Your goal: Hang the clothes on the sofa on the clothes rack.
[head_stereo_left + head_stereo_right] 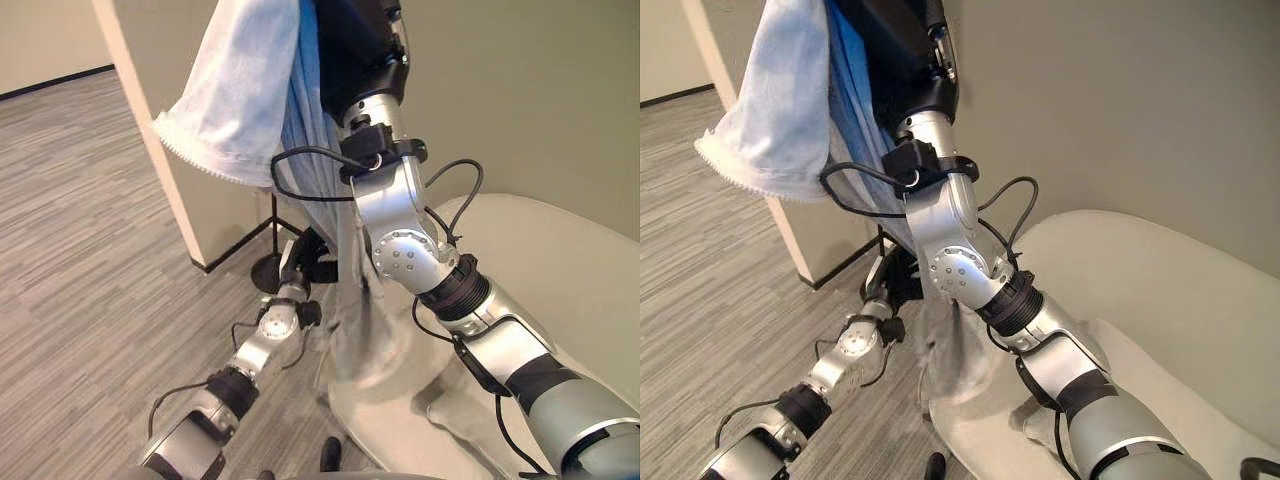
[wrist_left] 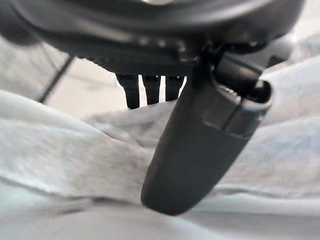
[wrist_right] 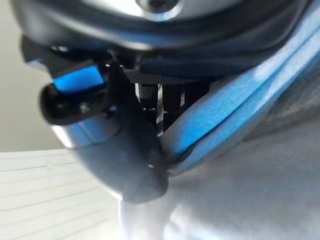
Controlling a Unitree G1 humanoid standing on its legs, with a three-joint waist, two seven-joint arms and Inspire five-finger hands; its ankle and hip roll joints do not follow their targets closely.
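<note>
Only the right hand gripped one pale blue garment (image 1: 245, 95): right hand (image 3: 120, 165) raised high, left hand (image 2: 195, 150) low beside the sofa (image 1: 1160, 290).

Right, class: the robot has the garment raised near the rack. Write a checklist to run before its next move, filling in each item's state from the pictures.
1. Right hand grips the light blue garment: ok, thumb pinches cloth in the right wrist view.
2. Left hand holds the garment's lower part: not yet, still closing on it.
3. Garment lifted off the sofa: ok, it hangs in the air.
4. Rack's top bar located: cannot tell; just the rack base shows.
5. Floor around the base free: ok.
</note>
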